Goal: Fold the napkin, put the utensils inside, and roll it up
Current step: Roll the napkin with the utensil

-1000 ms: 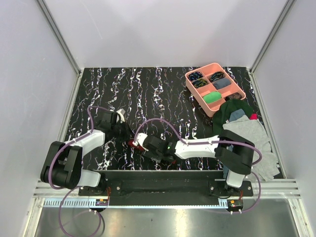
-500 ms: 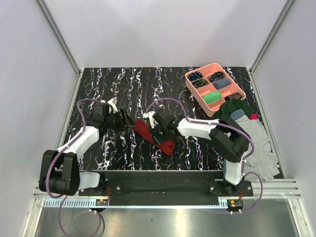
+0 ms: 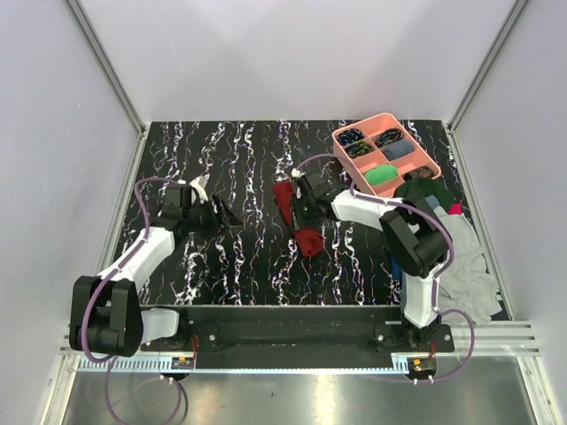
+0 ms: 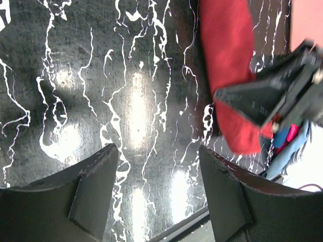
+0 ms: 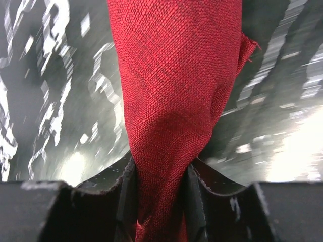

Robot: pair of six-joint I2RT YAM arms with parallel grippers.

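The dark red napkin (image 3: 306, 240) is a narrow bunched strip in the middle of the marbled table. My right gripper (image 3: 299, 212) is shut on it, with one end sticking out toward the far side and the other end lying toward the near side. In the right wrist view the cloth (image 5: 176, 96) is pinched between both fingers of that gripper (image 5: 160, 167). My left gripper (image 3: 227, 215) stands open to the left of the cloth, apart from it. Its wrist view shows only table between its fingers (image 4: 156, 151), with the napkin (image 4: 229, 65) further off. The utensils are out of view.
A pink compartment tray (image 3: 344, 159) with small items stands at the back right. A pile of grey, green and blue clothes (image 3: 452, 239) lies along the right side. The table's front rail runs by the arm bases.
My left gripper has opened and let go of the napkin, staying at the left. The right gripper has carried the cloth from the near centre to further back and to the right.
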